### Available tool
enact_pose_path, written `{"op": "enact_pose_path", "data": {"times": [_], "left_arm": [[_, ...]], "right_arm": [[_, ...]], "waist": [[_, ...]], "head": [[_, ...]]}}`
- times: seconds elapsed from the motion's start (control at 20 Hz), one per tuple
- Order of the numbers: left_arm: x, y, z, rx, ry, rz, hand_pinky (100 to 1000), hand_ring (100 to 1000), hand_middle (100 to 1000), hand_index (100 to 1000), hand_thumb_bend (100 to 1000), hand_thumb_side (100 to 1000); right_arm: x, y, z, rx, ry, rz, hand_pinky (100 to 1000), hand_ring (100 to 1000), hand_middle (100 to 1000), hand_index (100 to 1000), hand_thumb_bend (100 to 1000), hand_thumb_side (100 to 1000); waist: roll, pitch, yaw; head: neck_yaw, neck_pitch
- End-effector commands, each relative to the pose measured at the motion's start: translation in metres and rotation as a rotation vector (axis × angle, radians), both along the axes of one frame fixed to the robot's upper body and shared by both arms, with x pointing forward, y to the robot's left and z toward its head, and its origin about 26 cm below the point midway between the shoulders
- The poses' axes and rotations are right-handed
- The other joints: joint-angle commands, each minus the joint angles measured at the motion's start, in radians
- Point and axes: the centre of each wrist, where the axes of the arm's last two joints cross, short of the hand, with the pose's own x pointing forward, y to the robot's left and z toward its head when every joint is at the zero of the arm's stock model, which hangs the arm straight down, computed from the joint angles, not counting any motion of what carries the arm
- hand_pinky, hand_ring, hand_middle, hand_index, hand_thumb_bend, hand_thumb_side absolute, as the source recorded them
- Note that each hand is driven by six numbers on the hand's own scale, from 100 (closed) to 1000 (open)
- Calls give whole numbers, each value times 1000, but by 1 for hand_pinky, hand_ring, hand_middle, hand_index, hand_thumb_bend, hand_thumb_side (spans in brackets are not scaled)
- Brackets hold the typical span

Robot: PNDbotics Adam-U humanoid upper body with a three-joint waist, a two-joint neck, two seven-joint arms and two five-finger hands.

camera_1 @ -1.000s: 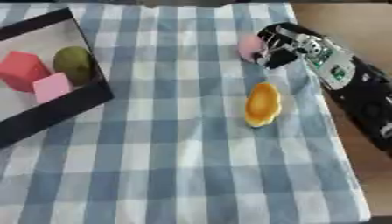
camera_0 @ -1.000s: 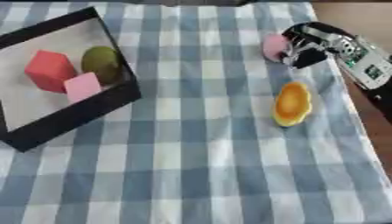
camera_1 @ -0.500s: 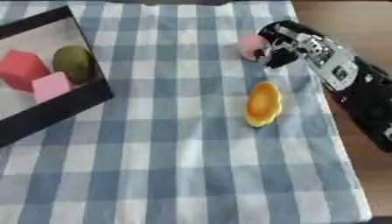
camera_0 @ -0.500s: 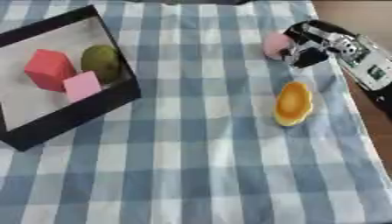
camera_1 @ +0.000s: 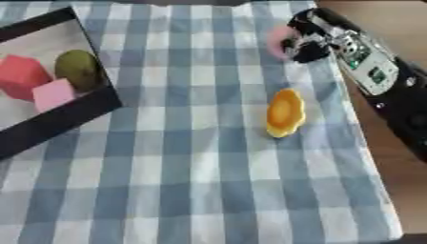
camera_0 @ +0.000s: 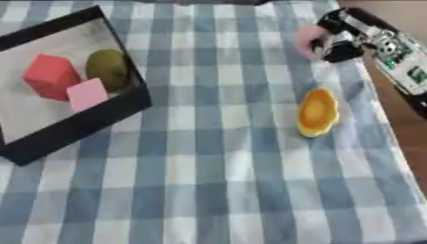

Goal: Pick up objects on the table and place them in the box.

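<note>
1. Two things are on or just over the checked cloth of the table (camera_0: 208, 190), both well to the right of the box (camera_0: 79, 128): a small pink object (camera_0: 307, 40) toward the far right, lifted in the right hand, and a yellow-orange object (camera_0: 317, 113) lying nearer the camera than it.
2. Inside the box sit a red block (camera_0: 48, 76), a lighter pink block (camera_0: 87, 94) and an olive-green rounded thing (camera_0: 108, 69), close together near its right wall. I judge these to be the finished part of the job, so roughly half the visible pieces are stowed.
3. From the upper right, far from the box, the right robot hand (camera_0: 338, 40) reaches to the pink object, its dark fingers (camera_1: 310, 51) curled against that object's right side. Motion blur makes it hard to be sure, but I read the hand as closed round the pink object, not spread beside it; the object is off the cloth.
4. That approach makes sense: the pink object is the piece farthest from the box, near the cloth's right edge, so the right arm reaches it most easily.
5. Left of the box or anywhere else, the left robot hand does not show.
6. Carrying the pink object to the box means crossing most of the cloth leftward, and the yellow-orange object lies below that path, unlikely to be knocked.
</note>
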Motion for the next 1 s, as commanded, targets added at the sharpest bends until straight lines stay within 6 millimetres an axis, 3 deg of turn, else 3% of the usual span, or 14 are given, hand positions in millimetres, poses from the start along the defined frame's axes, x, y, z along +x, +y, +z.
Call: {"op": "enact_pose_path", "data": {"times": [0.05, 0.3, 0.65, 0.8, 1.0], "left_arm": [[-3, 6, 12, 35, -23, 11, 860, 961, 826, 850, 100, 793], [-4, 7, 11, 43, -19, 12, 858, 960, 827, 850, 100, 790], [-5, 4, 11, 54, -17, -1, 858, 960, 847, 857, 100, 789], [-6, 3, 13, 59, -24, -4, 858, 961, 856, 861, 100, 786], [-7, 1, 17, 53, -54, -3, 859, 966, 855, 861, 100, 782]], "right_arm": [[-10, 2, 44, -15, -115, 16, 789, 659, 483, 654, 100, 100], [-13, 37, 85, 24, -219, 120, 787, 654, 478, 652, 100, 100], [-3, 114, 130, 54, -321, 330, 783, 652, 479, 649, 100, 100], [4, 143, 140, 19, -342, 390, 784, 653, 483, 647, 100, 100], [20, 177, 139, -26, -313, 436, 781, 651, 484, 646, 100, 100]], "waist": [[6, -20, -3], [5, -37, -7], [4, -67, -5], [2, -80, 2], [0, -93, 18]], "head": [[3, -2], [6, -2], [-15, -2], [-26, -2], [-43, -2]]}}
